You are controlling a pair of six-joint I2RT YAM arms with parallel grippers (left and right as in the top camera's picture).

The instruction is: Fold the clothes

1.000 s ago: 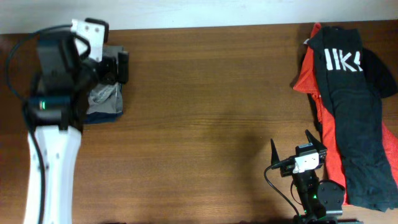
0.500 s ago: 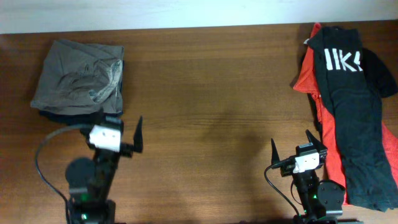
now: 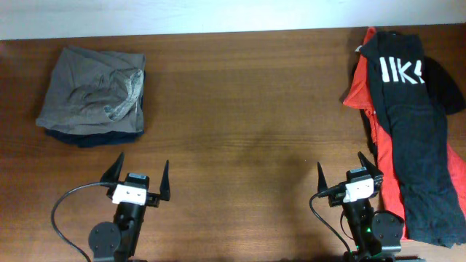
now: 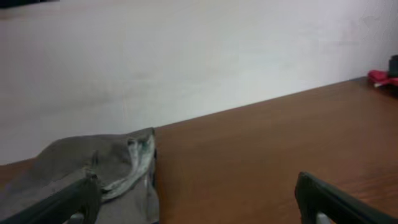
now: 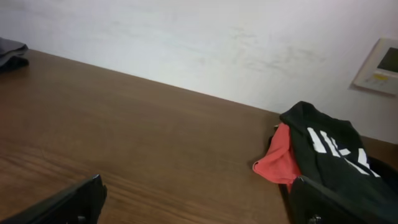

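Observation:
The grey-khaki trousers lie folded at the far left, stacked on dark navy trousers; they also show in the left wrist view. A black T-shirt with white print lies on a red garment at the far right, also in the right wrist view. My left gripper is open and empty near the front edge, short of the folded stack. My right gripper is open and empty, just left of the red garment.
The wooden table runs between the two piles. A white wall stands behind the far edge, with a small wall panel at the right.
My left arm has drawn back from the folded stack at the far left to the front edge, leaving the grey-khaki trousers uncovered. The right arm has not moved.

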